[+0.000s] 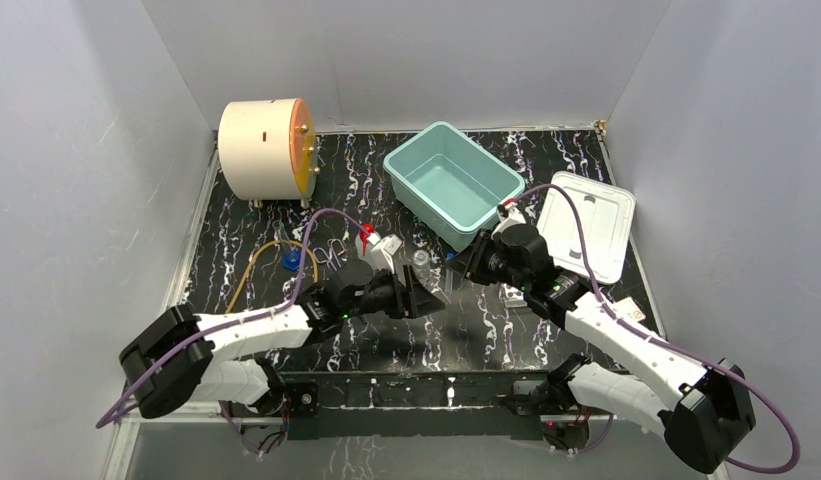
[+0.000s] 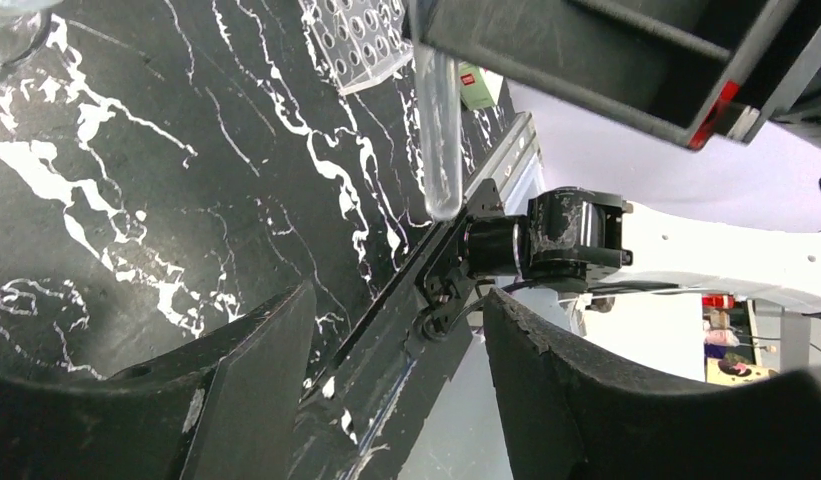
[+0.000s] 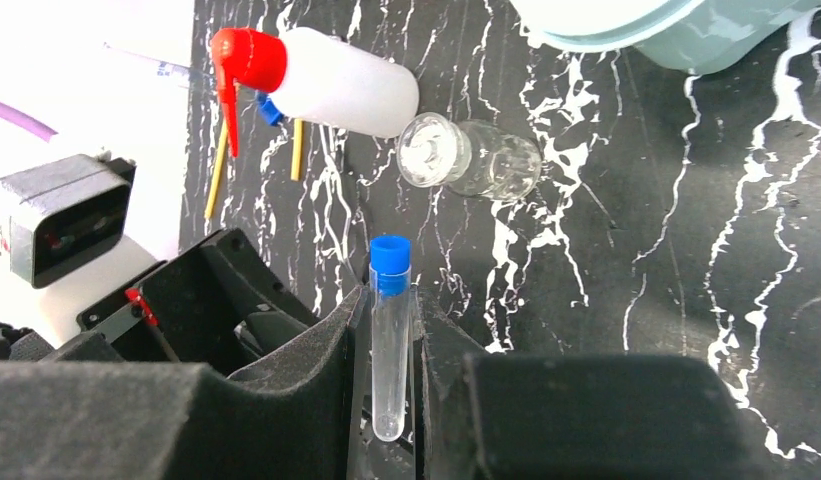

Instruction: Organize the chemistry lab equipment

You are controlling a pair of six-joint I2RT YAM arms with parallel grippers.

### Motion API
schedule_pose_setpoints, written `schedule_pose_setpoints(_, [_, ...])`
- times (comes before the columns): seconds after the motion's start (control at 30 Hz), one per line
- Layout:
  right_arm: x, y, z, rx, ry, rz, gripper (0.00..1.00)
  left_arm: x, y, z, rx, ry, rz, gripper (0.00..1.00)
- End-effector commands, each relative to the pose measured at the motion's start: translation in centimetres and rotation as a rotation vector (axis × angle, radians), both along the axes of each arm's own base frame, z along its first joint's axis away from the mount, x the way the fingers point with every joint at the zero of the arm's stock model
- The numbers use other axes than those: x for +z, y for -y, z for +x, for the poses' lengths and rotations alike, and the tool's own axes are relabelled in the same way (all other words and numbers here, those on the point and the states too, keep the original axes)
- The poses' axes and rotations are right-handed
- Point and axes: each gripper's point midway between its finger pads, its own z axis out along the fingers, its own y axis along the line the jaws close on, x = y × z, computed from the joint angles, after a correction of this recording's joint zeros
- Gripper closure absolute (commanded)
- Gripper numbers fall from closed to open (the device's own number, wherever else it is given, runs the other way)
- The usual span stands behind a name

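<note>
The right gripper (image 3: 390, 305) clamps a blue-capped tube (image 3: 388, 355) to the right of the white squeeze bottle (image 3: 336, 90). The left gripper (image 2: 396, 340), fingers spread and empty, sits near that bottle too, beside the tube.

One squeeze bottle (image 3: 336, 85), one glass vial (image 3: 476, 160), one blue-capped tube (image 3: 390, 340), one teal bin (image 1: 454, 185)

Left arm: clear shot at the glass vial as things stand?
Likely yes. Left fingers are open and empty, and the glass vial lies close by, nothing between. Only crowding: right fingers nearby, shut on a blue-capped tube.
</note>
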Motion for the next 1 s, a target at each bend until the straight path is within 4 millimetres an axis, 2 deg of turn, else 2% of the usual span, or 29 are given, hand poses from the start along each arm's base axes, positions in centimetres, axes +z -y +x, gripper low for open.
schedule_pose_setpoints(0.0, [3.2, -1.5, 0.5, 0.030, 0.044, 0.105, 0.72, 5.0, 1.9, 1.5, -0.005, 0.079, -0.128, 0.39])
schedule_pose_setpoints(0.1, [3.1, -1.7, 0.4, 0.036, 0.035, 0.114, 0.72, 5.5, 2.3, 1.7, -0.008, 0.088, -0.145, 0.32])
schedule_pose_setpoints(0.2, [3.1, -1.8, 0.3, 0.039, 0.030, 0.126, 0.72, 5.2, 2.7, 1.7, -0.019, 0.077, -0.141, 0.32])
schedule_pose_setpoints(0.3, [3.0, -1.9, 0.3, 0.041, 0.026, 0.133, 0.72, 4.8, 3.0, 1.8, -0.021, 0.065, -0.138, 0.40])
schedule_pose_setpoints(0.43, [2.6, -2.0, 0.1, 0.050, 0.009, 0.133, 0.72, 4.7, 3.2, 2.2, -0.005, 0.062, -0.129, 0.59])
schedule_pose_setpoints(0.5, [2.4, -2.0, 0.0, 0.055, 0.002, 0.132, 0.72, 4.7, 3.1, 2.5, 0.013, 0.060, -0.124, 0.65])
schedule_pose_setpoints(0.73, [1.5, -1.9, -0.3, 0.056, -0.015, 0.123, 0.72, 4.7, 2.5, 3.0, 0.061, 0.055, -0.131, 0.69])
schedule_pose_setpoints(0.9, [1.0, -1.9, -0.4, 0.060, -0.032, 0.117, 0.71, 4.9, 3.3, 2.6, 0.008, 0.058, -0.130, 0.87])
schedule_pose_setpoints(0.97, [1.0, -2.0, -0.5, 0.070, -0.030, 0.115, 0.64, 4.5, 3.3, 2.1, -0.022, 0.061, -0.117, 0.94])
